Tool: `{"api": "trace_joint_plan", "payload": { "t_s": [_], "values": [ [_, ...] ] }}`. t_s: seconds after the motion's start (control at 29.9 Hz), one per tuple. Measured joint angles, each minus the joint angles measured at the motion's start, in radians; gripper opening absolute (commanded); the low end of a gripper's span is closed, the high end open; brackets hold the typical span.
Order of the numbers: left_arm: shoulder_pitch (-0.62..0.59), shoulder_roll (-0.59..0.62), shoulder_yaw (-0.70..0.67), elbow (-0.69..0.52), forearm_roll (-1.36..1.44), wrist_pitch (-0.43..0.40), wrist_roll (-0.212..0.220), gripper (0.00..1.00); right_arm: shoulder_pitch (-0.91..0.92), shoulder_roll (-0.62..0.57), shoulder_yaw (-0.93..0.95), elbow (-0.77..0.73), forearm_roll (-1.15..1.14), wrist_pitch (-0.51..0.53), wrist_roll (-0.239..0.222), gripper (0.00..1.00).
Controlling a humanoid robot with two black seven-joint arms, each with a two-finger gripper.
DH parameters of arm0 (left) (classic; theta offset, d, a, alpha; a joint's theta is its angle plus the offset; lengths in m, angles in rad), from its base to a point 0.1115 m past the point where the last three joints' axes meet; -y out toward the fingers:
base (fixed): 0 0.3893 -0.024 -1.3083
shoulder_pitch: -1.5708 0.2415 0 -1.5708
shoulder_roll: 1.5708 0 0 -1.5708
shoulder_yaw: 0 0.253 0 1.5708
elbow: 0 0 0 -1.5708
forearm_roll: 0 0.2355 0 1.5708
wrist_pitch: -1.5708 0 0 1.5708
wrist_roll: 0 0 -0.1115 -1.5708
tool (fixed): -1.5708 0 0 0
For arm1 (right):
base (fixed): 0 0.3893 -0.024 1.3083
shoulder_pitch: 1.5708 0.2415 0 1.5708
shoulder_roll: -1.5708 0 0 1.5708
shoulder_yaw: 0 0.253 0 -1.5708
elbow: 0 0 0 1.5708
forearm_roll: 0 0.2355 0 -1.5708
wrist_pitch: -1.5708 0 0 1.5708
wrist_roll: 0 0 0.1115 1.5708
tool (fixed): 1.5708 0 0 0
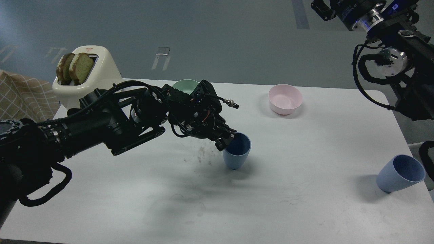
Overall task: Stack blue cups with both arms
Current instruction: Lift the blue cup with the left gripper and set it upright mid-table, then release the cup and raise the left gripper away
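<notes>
Head view looks down on a white worktop point(305, 210) with the left arm point(101, 125) reaching in from the left edge across its middle. Its end effector point(226, 139) sits at the left rim of the medium blue cup point(237, 150), which stands upright close to the centre of the worktop; the dark fingers appear clamped on the cup's left wall, one tip just inside the rim and the other outside, though the black parts blur together there. The paler blue cup point(400, 173) stands well apart at the right edge of the worktop, upright, with its mouth only appearing to lean to the upper right. The right arm point(396, 57) hangs above the upper right corner, clear of the worktop; only its joints and looped cables show, and its end effector lies outside the view. Behind the left arm's wrist a mint-green bowl point(184, 86) is partly hidden by the arm. A pink bowl point(285, 99) rests near the far edge, between the two cups but further back. A cream toaster point(91, 81) with two slices of bread point(75, 67) stands at the far left corner, beside a checked cloth point(23, 98). Dark smudges point(203, 154) mark the worktop just left of the medium blue cup.
</notes>
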Motion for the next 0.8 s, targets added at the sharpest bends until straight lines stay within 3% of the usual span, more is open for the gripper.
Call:
{"api": "trace_joint_plan", "payload": {
  "t_s": [0.07, 0.17, 0.2, 0.33, 0.8],
  "values": [
    [0.001, -0.004, 0.002, 0.001, 0.0, 0.0, 0.0, 0.01, -0.003, 0.0, 0.0, 0.0, 0.0, 0.0, 0.0, 1.0],
    [0.001, -0.007, 0.003, 0.001, 0.0, 0.0, 0.0, 0.57, -0.005, -0.002, 0.0, 0.0, 0.0, 0.0, 0.0, 1.0],
    [0.001, -0.008, 0.003, 0.001, 0.0, 0.0, 0.0, 0.81, -0.005, -0.003, 0.0, 0.0, 0.0, 0.0, 0.0, 1.0],
    [-0.007, -0.003, 0.001, -0.002, 0.0, -0.002, 0.0, 0.93, -0.007, -0.018, 0.0, 0.004, 0.0, 0.0, 0.0, 1.0],
    [-0.197, 0.096, -0.012, -0.019, -0.258, -0.009, 0.0, 0.98, 0.001, -0.15, -0.034, 0.078, 0.002, 0.0, 0.0, 1.0]
  ]
}}
